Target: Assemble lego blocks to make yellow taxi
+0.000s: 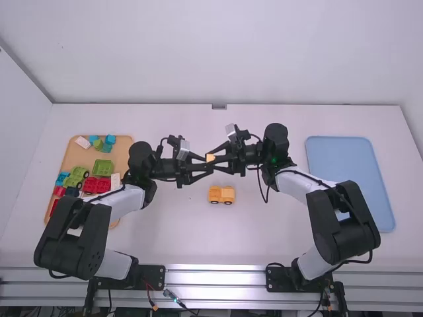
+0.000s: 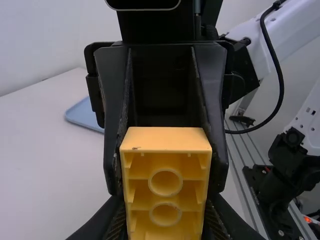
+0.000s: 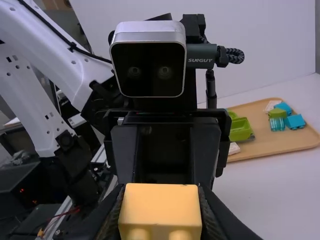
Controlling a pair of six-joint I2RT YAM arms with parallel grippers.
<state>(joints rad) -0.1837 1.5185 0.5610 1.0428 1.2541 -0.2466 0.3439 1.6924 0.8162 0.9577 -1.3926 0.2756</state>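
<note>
High view: block tray (image 1: 76, 156) partly behind left arm (image 1: 124, 203), blue tray (image 1: 344, 165) opposite

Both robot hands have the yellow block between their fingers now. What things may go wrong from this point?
If one hand opens before the other is firm, the yellow block, held above the table, may drop.

If the left hand and right hand pull unevenly, it may twist or slip, as both grip it from opposite sides.

A falling block might knock the yellow wheeled base, standing close by on the table.
</note>
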